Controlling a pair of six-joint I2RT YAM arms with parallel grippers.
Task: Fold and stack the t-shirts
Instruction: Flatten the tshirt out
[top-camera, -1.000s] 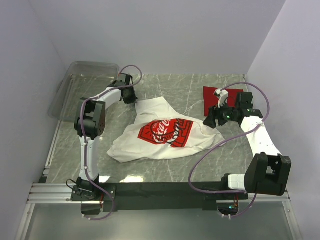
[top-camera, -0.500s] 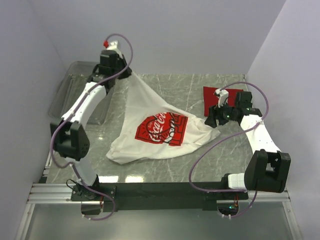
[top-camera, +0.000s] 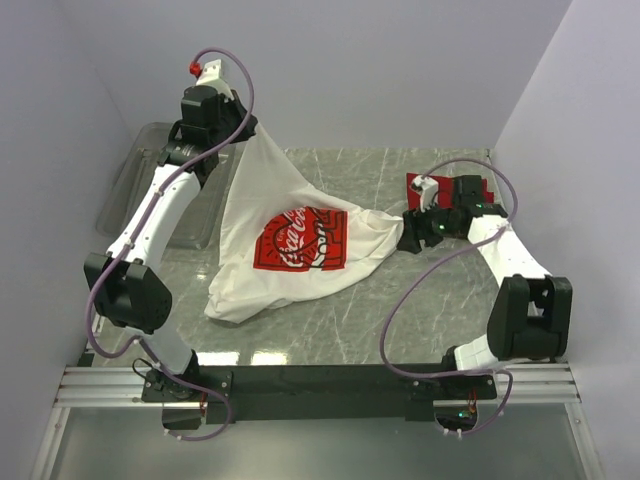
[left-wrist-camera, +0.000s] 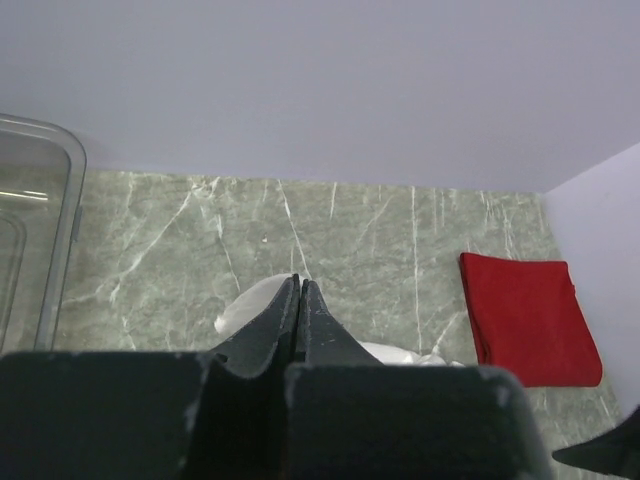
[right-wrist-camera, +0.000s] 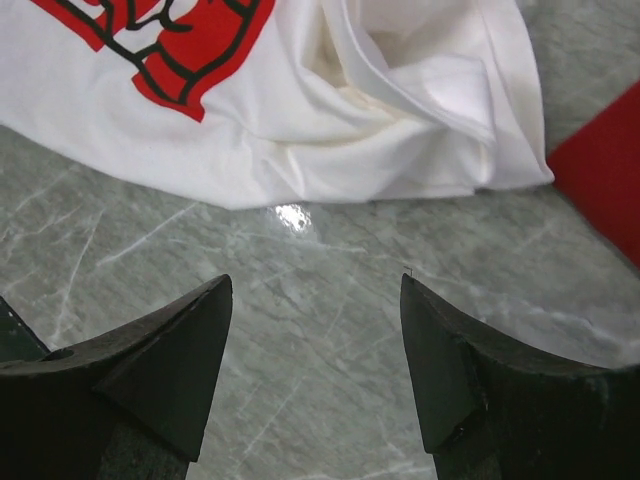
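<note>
Hanging from the left gripper (top-camera: 242, 132), whose fingers are pressed together on one corner, the white t-shirt (top-camera: 290, 240) slopes down to the table (top-camera: 400, 170), its lower half lying crumpled there. The right gripper (right-wrist-camera: 315, 300) hovers low with its fingers spread, just beside the bunched right edge and holding nothing. The folded red t-shirt (left-wrist-camera: 525, 315) lies at the far right. The corner pinch looks thin, so the cloth's weight could pull it free. The right fingers may also catch several layers or nudge the red t-shirt.
</note>
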